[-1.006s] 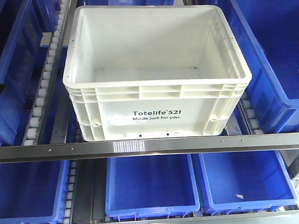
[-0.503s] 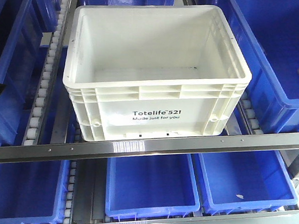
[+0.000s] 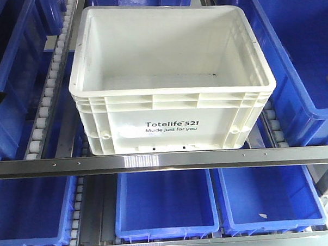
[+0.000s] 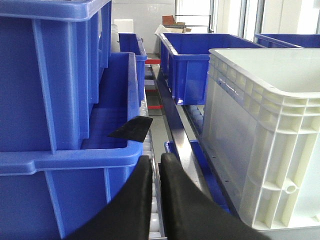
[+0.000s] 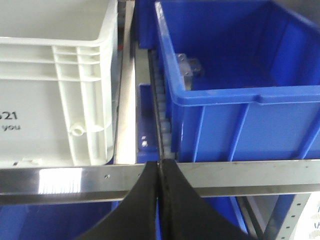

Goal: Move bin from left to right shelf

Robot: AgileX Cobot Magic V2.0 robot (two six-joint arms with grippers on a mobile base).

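The bin [image 3: 169,126], a large white tote printed "Totelife 521", stands upright and empty on the right shelf's white rollers [image 3: 45,104], its front wall just behind the steel front rail [image 3: 233,157] with the barcode strip. Neither gripper shows in the front view. In the left wrist view my left gripper [image 4: 156,159] hangs over a roller lane left of the bin [image 4: 260,135], its black fingers nearly together and holding nothing. My right gripper [image 5: 159,164] is shut and empty short of the front rail [image 5: 240,175], pointing just right of the bin's front right corner [image 5: 85,100].
Blue bins flank the white one on the left [image 3: 14,67] and right [image 3: 302,63], and more sit on the lower level [image 3: 166,202]. Stacked blue bins [image 4: 60,100] are close on the left gripper's left. A blue bin [image 5: 235,75] holding a metal part stands behind the rail.
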